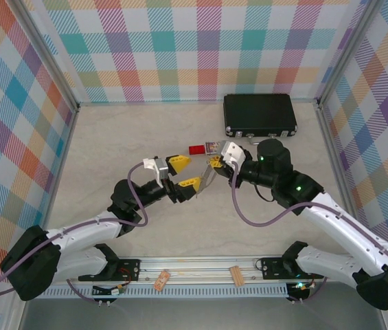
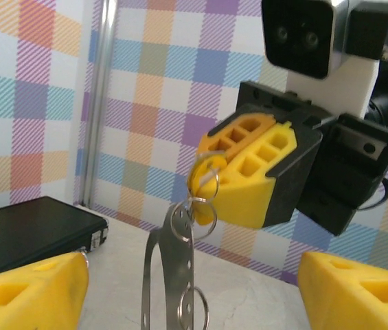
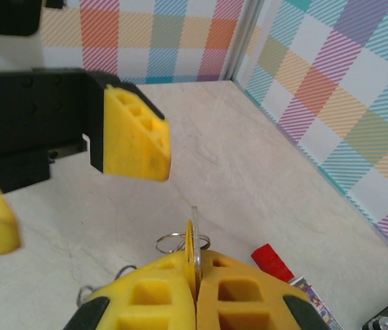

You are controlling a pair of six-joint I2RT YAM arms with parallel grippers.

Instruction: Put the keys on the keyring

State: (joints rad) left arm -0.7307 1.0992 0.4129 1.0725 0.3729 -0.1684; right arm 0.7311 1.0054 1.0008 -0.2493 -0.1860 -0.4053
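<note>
1. Above the middle of the table (image 1: 111, 130), the two grippers face each other, close together.
2. The right gripper (image 1: 215, 163) is closed. Its yellow fingers (image 3: 242, 295) pinch the key (image 3: 189, 240) by the thin tan-yellow head.
3. Just under the key there is a small split ring (image 2: 192, 218). The keyring (image 2: 168, 271), a grey metal loop, hangs down from this ring, a little tilted.
4. I cannot tell if the lower end of the keyring touches the table.
5. A second small ring (image 2: 192, 311) sits lower on the loop.
6. The left gripper (image 1: 192, 171) stands wide open. The keyring is in front of its two yellow fingers (image 2: 32, 292), apart from both, and this gripper holds nothing.
7. A small red rectangle (image 1: 196, 149) lies on the table just beyond the grippers, toward the far edge.
8. A black case (image 1: 259, 114) lies flat near the far right corner of the table.
</note>
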